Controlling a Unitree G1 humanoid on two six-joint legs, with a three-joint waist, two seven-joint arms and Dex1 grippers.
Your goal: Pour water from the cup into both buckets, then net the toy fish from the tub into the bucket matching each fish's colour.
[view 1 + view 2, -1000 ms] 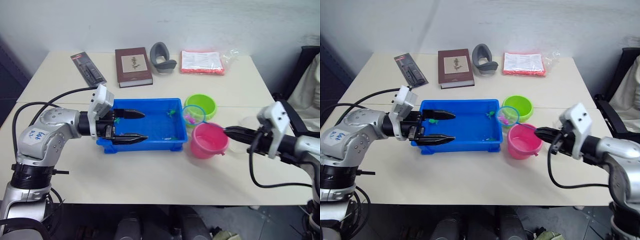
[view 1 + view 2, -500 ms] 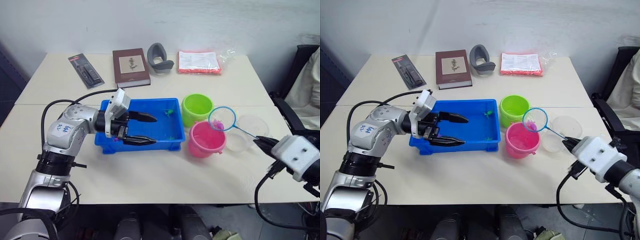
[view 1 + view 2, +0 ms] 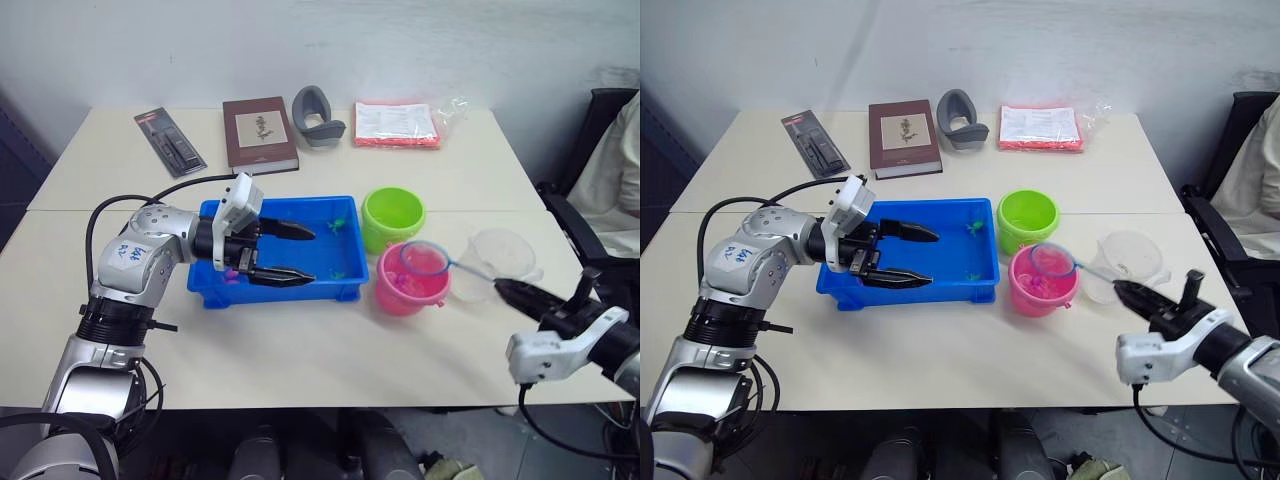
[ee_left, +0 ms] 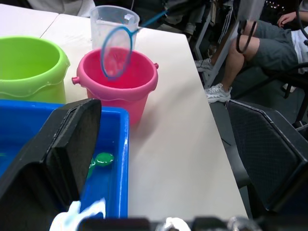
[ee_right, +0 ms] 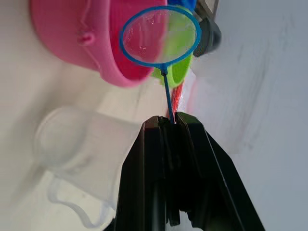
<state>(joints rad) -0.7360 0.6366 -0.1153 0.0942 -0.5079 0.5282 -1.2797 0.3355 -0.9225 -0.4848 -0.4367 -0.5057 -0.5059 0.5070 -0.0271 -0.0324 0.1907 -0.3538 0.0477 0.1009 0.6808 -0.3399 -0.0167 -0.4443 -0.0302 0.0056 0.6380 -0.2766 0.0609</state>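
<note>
- The net [image 3: 424, 261] is held by its thin handle in the right gripper [image 5: 171, 120], whose two black fingers are squeezed tight on it.
- The blue hoop is held over the pink bucket [image 3: 412, 281], tipped toward it, and something pink is seen down in that bucket.
- If the hoop is knocked against the rim, the pink bucket could be tipped and its water spilled on the table [image 3: 300, 350].
- The clear cup [image 3: 495, 262] is stood just beside the pink bucket, under the handle, so it could be bumped over.
- The green bucket [image 3: 393, 217] is right behind, so a fish could be dropped in the wrong one.
- The left gripper [image 3: 300, 253] is held wide open over the blue tub [image 3: 275, 290], gripping nothing.
- Green toy fish [image 3: 340, 223] are seen in the tub, and they could be splashed out.
</note>
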